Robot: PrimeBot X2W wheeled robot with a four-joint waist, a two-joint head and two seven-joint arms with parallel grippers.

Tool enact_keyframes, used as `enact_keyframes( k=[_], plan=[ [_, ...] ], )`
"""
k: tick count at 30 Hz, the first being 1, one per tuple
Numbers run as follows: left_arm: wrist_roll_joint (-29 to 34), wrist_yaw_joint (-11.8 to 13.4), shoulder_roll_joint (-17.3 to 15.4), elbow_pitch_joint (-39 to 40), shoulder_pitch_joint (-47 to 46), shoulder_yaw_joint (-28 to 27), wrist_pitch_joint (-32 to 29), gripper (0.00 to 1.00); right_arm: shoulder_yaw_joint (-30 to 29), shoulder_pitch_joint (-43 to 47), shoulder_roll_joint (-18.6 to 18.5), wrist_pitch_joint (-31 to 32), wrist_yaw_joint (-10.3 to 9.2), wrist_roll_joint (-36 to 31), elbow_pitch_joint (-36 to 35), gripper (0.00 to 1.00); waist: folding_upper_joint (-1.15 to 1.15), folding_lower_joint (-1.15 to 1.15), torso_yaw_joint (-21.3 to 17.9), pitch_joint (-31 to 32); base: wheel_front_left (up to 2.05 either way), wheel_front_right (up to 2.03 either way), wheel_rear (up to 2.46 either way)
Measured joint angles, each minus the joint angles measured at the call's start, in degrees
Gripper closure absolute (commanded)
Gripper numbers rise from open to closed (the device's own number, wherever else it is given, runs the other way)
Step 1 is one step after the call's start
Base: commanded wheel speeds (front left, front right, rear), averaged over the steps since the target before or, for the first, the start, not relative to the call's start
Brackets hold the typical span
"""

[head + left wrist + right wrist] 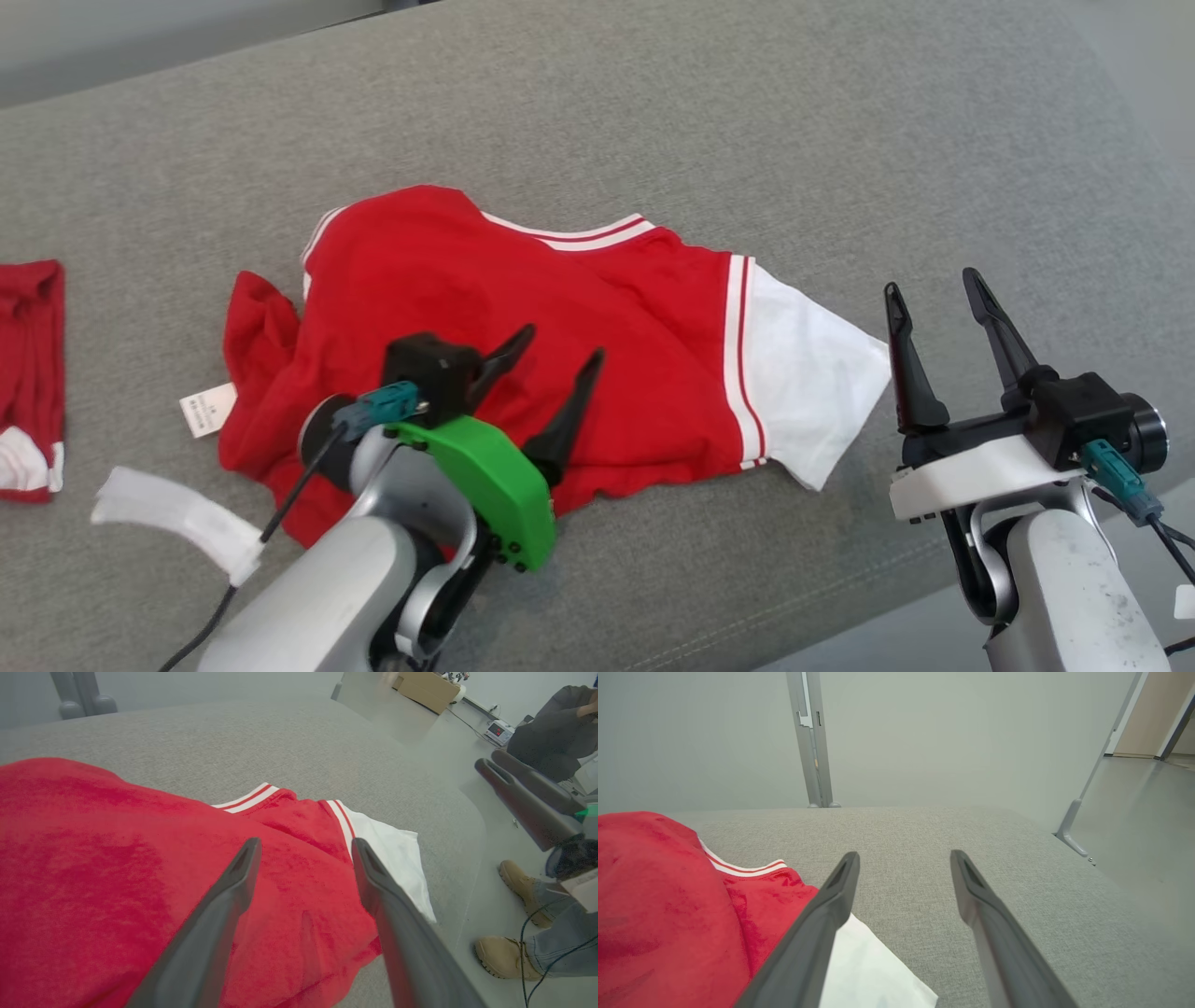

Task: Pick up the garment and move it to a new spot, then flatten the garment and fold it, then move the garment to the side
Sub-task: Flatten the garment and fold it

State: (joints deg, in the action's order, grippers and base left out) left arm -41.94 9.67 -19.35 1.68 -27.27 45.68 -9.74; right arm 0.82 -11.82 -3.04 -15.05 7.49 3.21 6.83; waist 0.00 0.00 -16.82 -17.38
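Observation:
The garment (523,317) is a red shirt with white sleeves and red-and-white trim, lying crumpled on the grey surface (709,121). One white sleeve (812,383) spreads to the right; a white label (207,409) sticks out at the left. My left gripper (563,343) hovers open over the shirt's middle, fingers apart with nothing between them. The left wrist view shows that gripper (306,845) above the red cloth (107,868). My right gripper (934,287) stands open just right of the white sleeve, over bare grey fabric (906,854).
A second red and white cloth (28,373) lies at the far left edge. A white strip (177,518) lies near the front left. The surface's front edge runs under my right arm. A person's boots (509,956) stand on the floor beside the surface.

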Motion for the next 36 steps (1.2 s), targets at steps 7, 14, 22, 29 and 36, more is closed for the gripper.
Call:
enact_keyframes(
  k=[7, 14, 22, 29, 36],
  plan=[
    [-1.48, 2.48, -4.26, -3.15, 2.71, -3.55, 0.12, 0.00, 1.49, 0.17, -1.23, 0.00, 0.00, -0.23, 0.69, 0.00, 0.00, 0.00, 5.01, 2.20, 0.00, 0.00, 0.00],
    [-0.40, 4.04, -5.17, -12.49, 0.71, -3.98, -1.38, 0.00, 3.52, -0.28, -1.21, 0.00, 0.00, -0.03, 1.47, 0.00, 0.00, 0.00, 6.74, 3.89, 0.00, 0.00, 0.00],
    [0.33, 4.46, -6.27, -19.62, -1.70, -4.13, -2.18, 0.00, 3.58, -0.15, -1.14, 0.00, 0.00, 0.18, 1.76, 0.00, 0.00, 0.00, 4.54, 3.21, 0.00, 0.00, 0.00],
    [-0.80, 0.45, -6.97, -25.21, -3.86, -2.13, -7.39, 0.55, 3.65, -0.20, -0.94, 0.00, 0.00, 0.47, 1.58, 0.00, 0.00, 0.00, 2.43, 1.75, 0.00, 0.00, 0.00],
    [1.74, -1.54, -7.72, -24.52, -8.14, -1.92, -3.97, 1.00, 3.10, -0.26, -0.68, 0.00, 0.00, 0.68, 1.42, 0.00, 0.00, 0.00, 0.93, -0.08, 0.00, 0.00, 0.00]
  ],
)
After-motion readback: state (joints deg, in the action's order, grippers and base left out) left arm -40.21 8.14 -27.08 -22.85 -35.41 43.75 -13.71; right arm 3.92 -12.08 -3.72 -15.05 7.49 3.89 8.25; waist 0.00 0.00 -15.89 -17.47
